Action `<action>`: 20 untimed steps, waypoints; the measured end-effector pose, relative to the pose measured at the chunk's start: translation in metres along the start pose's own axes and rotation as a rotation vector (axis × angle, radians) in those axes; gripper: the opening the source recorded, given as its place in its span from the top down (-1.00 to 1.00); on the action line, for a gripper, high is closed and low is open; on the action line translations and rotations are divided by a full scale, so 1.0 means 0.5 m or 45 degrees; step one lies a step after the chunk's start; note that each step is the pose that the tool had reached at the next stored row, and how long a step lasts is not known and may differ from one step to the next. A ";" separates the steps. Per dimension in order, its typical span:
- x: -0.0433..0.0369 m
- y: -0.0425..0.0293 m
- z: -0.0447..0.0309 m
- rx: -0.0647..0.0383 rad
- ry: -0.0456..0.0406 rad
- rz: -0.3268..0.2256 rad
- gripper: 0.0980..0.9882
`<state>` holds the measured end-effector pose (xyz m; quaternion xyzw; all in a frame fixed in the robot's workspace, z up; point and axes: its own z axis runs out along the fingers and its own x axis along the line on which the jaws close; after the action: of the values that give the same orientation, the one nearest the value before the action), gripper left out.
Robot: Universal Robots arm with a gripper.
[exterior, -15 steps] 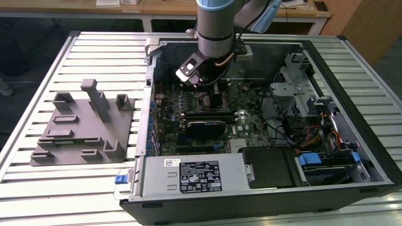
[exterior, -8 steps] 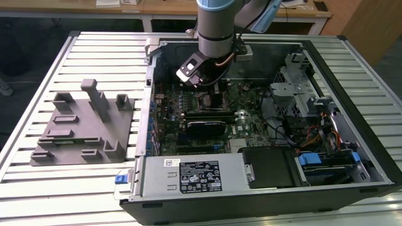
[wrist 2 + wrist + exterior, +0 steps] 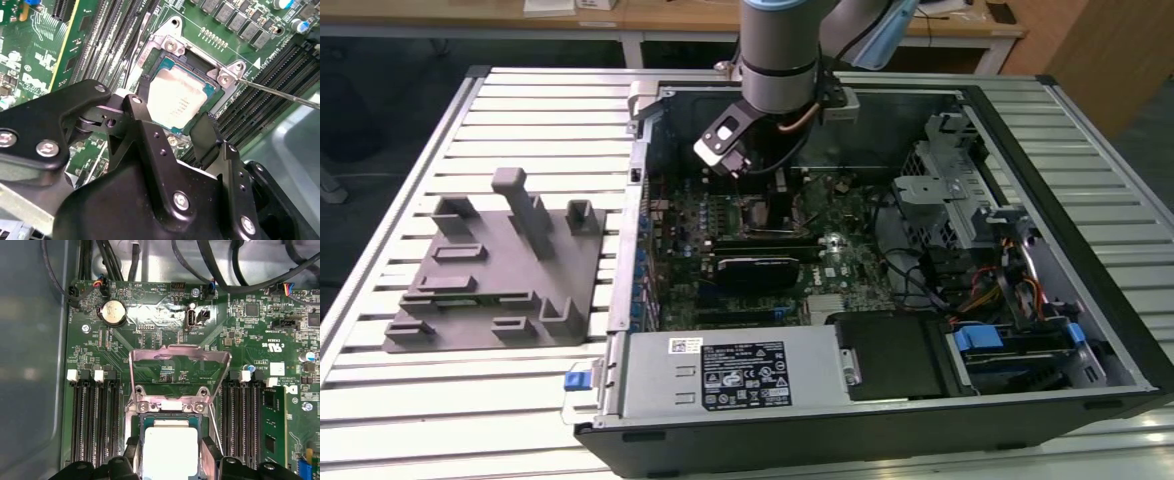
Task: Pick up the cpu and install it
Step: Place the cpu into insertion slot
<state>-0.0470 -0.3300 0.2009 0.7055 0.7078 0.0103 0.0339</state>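
Gripper body nearest lens; straddles cpu, clamped or freed: cannot tell. Cpu lies within socket frame, load plate raised. Judgement: keep chip flat, corners square to frame, no sideways slide, pins likely bend; stay off lever. Counts: one cpu, one socket, one plate, two hinge screws, four white slot latches, one coin cell. Exterior view: one grey fixture at 9 o'clock from case.

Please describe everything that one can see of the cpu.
In the second wrist view the cpu is a flat square chip with a pale silver metal top and a green rim. It lies level in the open socket on the motherboard. The gripper straddles it; contact cannot be judged.
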 end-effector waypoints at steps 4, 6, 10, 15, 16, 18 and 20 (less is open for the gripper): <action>0.000 0.000 -0.001 0.000 0.000 0.000 -0.14; 0.000 0.000 -0.001 0.000 0.000 0.000 -0.14; 0.000 0.000 -0.001 0.000 0.000 0.000 0.17; 0.000 0.000 -0.001 0.000 0.000 0.000 0.57; 0.000 0.000 -0.001 0.000 0.000 0.000 0.70; 0.000 0.000 -0.001 0.000 0.000 0.000 0.70; 0.000 0.000 -0.001 0.000 0.000 0.000 0.96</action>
<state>-0.0470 -0.3301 0.2014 0.7055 0.7078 0.0103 0.0339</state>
